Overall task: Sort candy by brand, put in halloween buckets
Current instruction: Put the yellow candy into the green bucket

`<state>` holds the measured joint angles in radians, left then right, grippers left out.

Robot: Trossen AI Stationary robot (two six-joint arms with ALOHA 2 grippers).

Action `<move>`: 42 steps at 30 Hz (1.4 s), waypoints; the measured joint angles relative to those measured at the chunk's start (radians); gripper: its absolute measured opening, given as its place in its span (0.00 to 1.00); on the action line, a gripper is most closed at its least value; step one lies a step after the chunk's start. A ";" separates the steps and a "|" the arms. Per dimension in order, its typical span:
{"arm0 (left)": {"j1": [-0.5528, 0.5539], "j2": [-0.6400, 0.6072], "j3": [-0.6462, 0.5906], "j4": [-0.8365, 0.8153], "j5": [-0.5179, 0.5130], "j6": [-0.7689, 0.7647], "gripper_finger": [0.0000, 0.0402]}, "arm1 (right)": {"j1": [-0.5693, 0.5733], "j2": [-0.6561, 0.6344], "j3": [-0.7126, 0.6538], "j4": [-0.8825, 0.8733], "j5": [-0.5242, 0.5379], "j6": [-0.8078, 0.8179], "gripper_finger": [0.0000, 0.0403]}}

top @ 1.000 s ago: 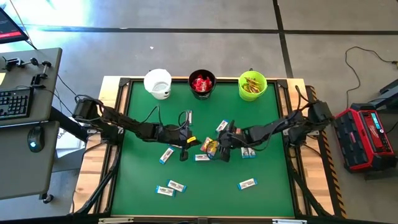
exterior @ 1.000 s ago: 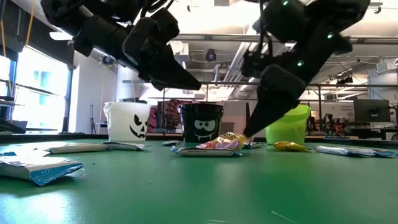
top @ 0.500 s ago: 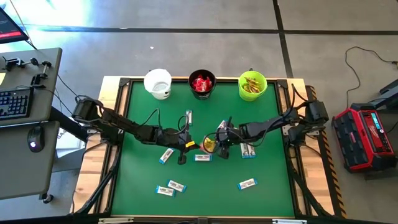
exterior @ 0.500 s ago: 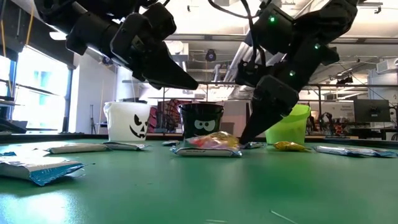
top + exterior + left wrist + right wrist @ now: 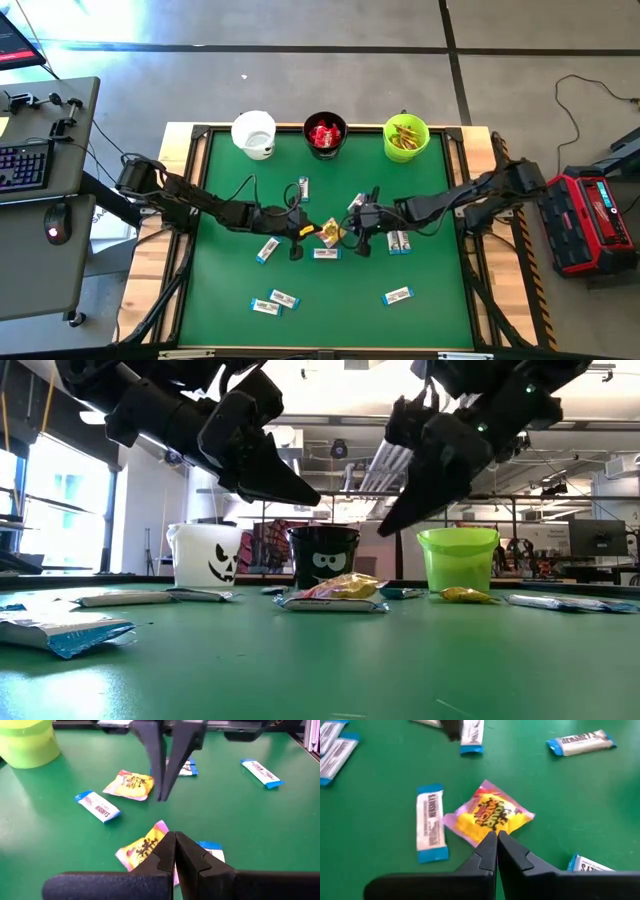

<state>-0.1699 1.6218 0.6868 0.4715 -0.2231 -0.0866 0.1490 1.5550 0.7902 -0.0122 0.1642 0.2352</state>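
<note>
Candy on a green worktop, which we list as follows. One yellow-and-pink packet lies near the worktop's middle, flat on the surface, between the two grippers; in the right wrist view the packet sits just ahead of the fingertips, and we cannot tell whether they touch it. A second yellow-and-pink packet shows farther off in the left wrist view. White-and-blue bars: one just toward the front edge from the middle packet, one beside the left gripper, a pair near the front edge on the left, one near the front edge on the right, two under the right arm, one toward the back.

Buckets, along the back edge (left to right in the high view): white bucket; black bucket with red packets inside; lime green bucket with yellowish packets inside.

Left gripper: fingers pressed together, holding nothing, raised over the worktop left of the middle packet.

Right gripper: fingers pressed together, nothing between them, raised over the worktop right of the same packet.
</note>
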 joint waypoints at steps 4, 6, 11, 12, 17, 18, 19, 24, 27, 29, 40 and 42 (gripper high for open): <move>0.009 0.011 0.000 -0.046 -0.013 -0.035 0.00 | 0.054 0.015 0.000 0.002 0.047 -0.091 0.01; 0.022 0.030 0.000 -0.071 -0.049 -0.047 0.00 | 0.084 0.038 0.000 0.004 0.100 -0.150 0.06; 0.062 0.094 0.002 -0.060 -0.083 -0.078 0.00 | 0.144 0.108 0.000 0.042 0.243 -0.290 0.26; 0.067 0.107 0.005 -0.054 -0.081 -0.078 0.00 | 0.154 0.122 0.000 0.049 0.268 -0.335 0.30; 0.079 0.158 0.027 -0.046 -0.072 -0.076 0.00 | 0.191 0.198 0.000 0.107 0.390 -0.573 0.42; 0.079 0.166 0.030 -0.047 -0.065 -0.076 0.00 | 0.193 0.212 0.000 0.120 0.407 -0.607 0.42; 0.079 0.173 0.035 -0.048 -0.057 -0.071 0.00 | 0.194 0.226 0.000 0.127 0.418 -0.641 0.42; 0.079 0.193 0.047 -0.044 -0.047 -0.068 0.00 | 0.189 0.277 0.000 0.209 0.474 -0.740 0.43; 0.082 0.204 0.047 -0.039 -0.024 -0.068 0.00 | 0.176 0.284 0.003 0.230 0.476 -0.758 0.43; 0.085 0.206 0.047 -0.032 0.000 -0.068 0.00 | 0.163 0.287 0.012 0.229 0.476 -0.760 0.43; 0.086 0.212 0.047 0.006 0.023 -0.051 0.00 | 0.110 0.288 0.073 0.227 0.399 -0.846 0.43; 0.087 0.212 0.047 0.006 0.023 -0.050 0.00 | 0.099 0.288 0.081 0.227 0.368 -0.847 0.43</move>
<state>-0.0834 1.8336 0.7338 0.4775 -0.2001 -0.1367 0.2483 1.8431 0.8709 0.2148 0.5319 -0.6119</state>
